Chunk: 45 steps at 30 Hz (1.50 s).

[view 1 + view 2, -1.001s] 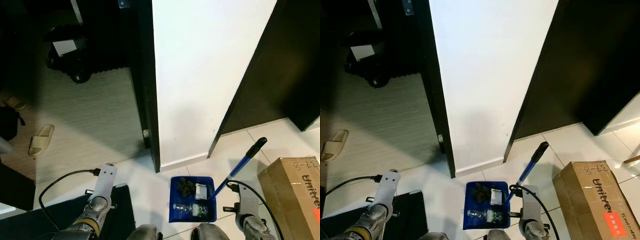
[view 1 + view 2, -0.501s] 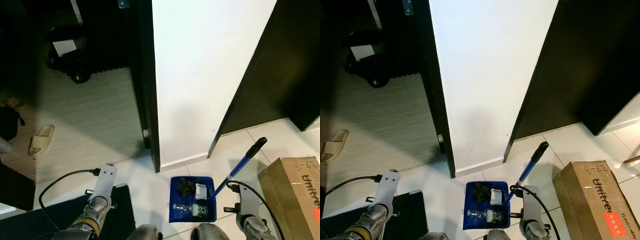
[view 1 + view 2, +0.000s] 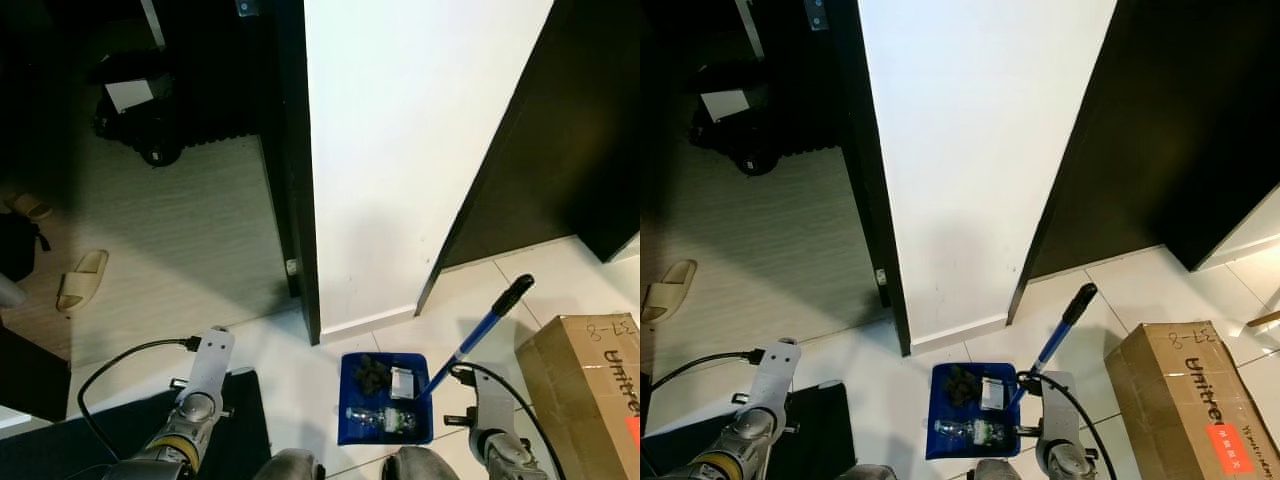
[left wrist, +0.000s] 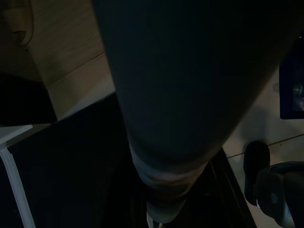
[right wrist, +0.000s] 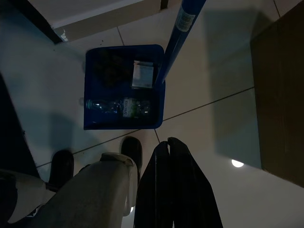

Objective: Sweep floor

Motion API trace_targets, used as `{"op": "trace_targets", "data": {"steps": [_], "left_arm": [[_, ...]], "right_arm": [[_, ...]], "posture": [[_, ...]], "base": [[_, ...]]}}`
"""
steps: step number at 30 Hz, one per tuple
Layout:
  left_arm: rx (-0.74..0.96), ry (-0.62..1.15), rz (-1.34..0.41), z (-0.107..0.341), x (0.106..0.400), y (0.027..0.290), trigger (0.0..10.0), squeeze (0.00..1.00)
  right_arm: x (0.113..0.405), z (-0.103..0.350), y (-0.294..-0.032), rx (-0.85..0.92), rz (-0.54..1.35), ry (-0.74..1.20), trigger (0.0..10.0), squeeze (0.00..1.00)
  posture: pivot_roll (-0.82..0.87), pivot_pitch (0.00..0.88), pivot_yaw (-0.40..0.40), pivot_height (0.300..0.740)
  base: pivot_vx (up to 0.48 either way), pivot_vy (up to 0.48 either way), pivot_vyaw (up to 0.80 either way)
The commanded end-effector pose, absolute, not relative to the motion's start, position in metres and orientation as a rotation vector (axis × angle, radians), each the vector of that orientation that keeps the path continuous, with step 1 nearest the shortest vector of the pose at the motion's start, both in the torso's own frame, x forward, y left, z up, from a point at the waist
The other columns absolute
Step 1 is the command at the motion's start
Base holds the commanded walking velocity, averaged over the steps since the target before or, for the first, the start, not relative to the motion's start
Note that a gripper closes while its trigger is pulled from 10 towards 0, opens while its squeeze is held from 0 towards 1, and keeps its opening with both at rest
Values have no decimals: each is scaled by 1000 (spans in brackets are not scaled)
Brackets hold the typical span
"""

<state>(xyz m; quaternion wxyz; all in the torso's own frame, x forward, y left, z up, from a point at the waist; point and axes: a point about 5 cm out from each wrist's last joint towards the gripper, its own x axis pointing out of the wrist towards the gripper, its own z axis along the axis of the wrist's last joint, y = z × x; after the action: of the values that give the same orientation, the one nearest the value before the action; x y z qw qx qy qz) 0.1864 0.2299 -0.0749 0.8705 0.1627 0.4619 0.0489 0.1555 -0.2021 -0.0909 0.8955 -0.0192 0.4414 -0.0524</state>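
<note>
blue dustpan (image 3: pixel 385 398), white wall (image 3: pixel 410 150), brown cardboard box (image 3: pixel 588 385)

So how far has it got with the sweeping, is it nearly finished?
It looks well along. The blue plastic dustpan already holds a clear plastic bottle, a dark clump of debris and a small white packet. Nothing is being swept now: the right hand hangs shut beside the pan's long blue handle. The visible white tiles look clean, so emptying the pan seems left.
</note>
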Motion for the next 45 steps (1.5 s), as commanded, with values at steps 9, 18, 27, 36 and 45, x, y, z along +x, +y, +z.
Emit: {"op": "trace_targets", "data": {"steps": [9,18,27,36,45], "left_arm": [[369,993,109,-75,182,237,10000,0],[368,992,109,-75,183,236,10000,0],[366,991,109,-75,184,236,10000,0],[365,989,108,-75,184,235,10000,0],[365,988,106,-75,186,235,10000,0]], "right_arm": [[155,-91,-205,-46,-104,927,10000,0],[154,-91,-206,-50,-99,932,10000,0],[155,-91,-206,-51,-100,936,10000,0],[159,-90,-203,-50,-95,921,10000,0],[160,-89,-203,-53,-98,915,10000,0]], "posture": [[72,0,2,740],[72,0,0,740],[72,0,-1,740],[69,0,-1,740],[66,0,0,740]], "base": [[0,0,0],[0,0,0],[0,0,0],[0,0,0],[0,0,0]]}}
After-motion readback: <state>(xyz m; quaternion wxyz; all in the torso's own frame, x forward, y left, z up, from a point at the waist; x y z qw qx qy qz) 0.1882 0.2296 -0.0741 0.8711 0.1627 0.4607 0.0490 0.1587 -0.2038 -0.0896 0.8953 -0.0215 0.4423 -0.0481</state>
